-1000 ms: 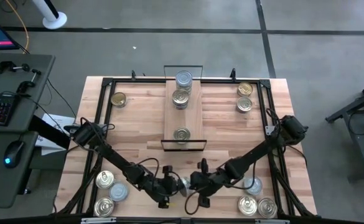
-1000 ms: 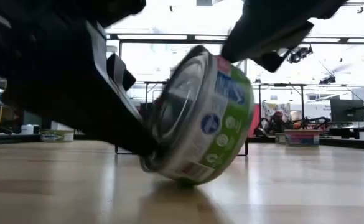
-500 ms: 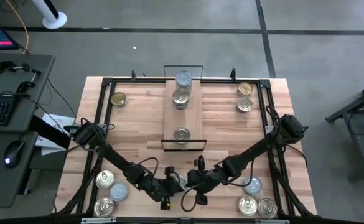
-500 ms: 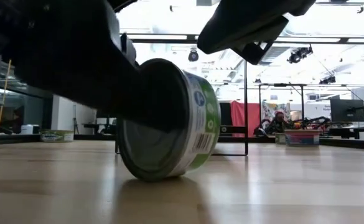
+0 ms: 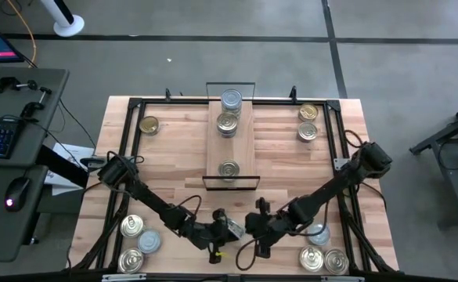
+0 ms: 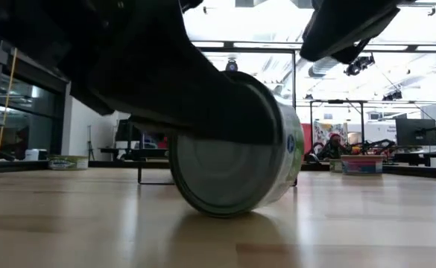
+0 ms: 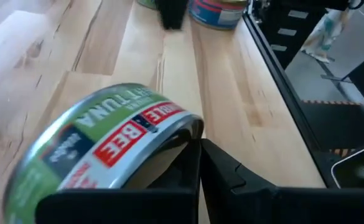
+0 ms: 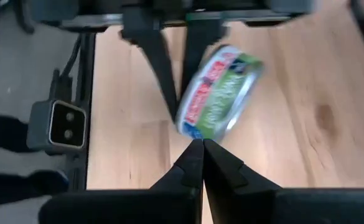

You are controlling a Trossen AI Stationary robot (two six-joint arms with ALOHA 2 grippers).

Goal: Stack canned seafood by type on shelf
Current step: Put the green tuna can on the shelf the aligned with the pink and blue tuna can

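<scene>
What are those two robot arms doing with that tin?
Both dark arms are low at the near edge of the wooden table. The left gripper, shut, is against a green-labelled round tuna tin tipped up on its edge. The right gripper, also shut, is beside it. Three tins already sit on the narrow light-wood shelf; other tins wait at the table corners.

Tipped tin (image 6: 236, 160): green-labelled, tilted on its rim, near the table's front edge.
Shelf (image 5: 230, 145): light-wood plank holding three tins.
Other tins: scattered at the table corners.
</scene>
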